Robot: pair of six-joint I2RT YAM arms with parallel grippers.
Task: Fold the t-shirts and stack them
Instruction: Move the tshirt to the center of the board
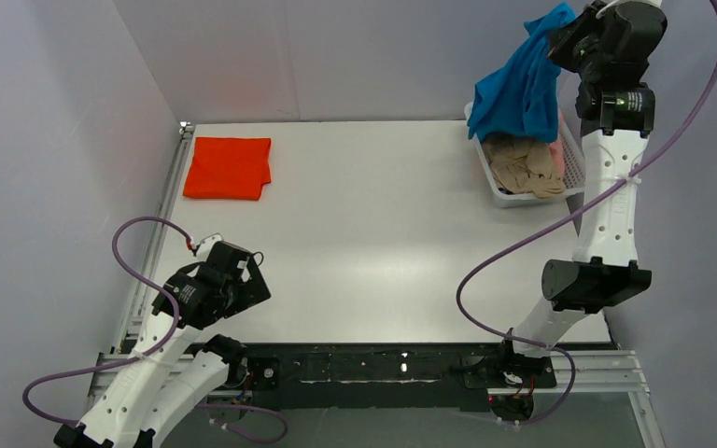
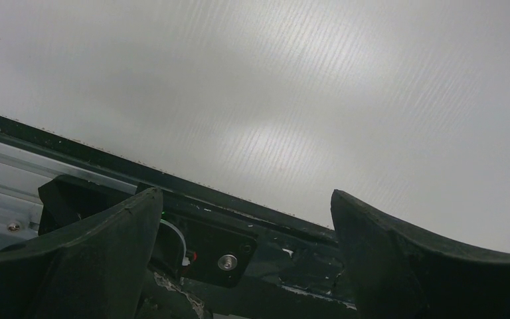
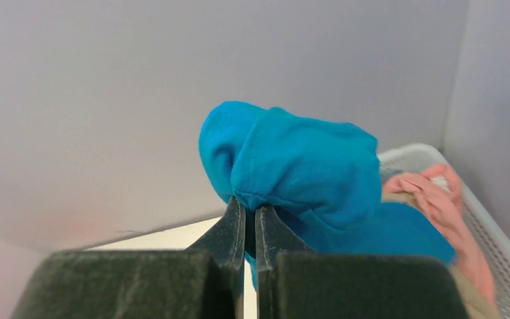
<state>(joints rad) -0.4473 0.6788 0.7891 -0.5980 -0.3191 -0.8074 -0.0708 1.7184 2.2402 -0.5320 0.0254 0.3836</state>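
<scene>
Top external view: blue shirt is clamped in the right gripper, hung straight down over the basket.

Right gripper jaws pinched nearly flush on a fold of the blue shirt, with cloth bunched in a lump just above the tips. The lump sits up and left of the basket, and the rest of the shirt drapes down over the basket's left side (lower edge hidden behind the fingers). Inside the basket: pink shirt, crumpled, touching the blue one. A sliver of beige shirt shows under it. Strip of table left of the basket, grey wall behind it.
</scene>
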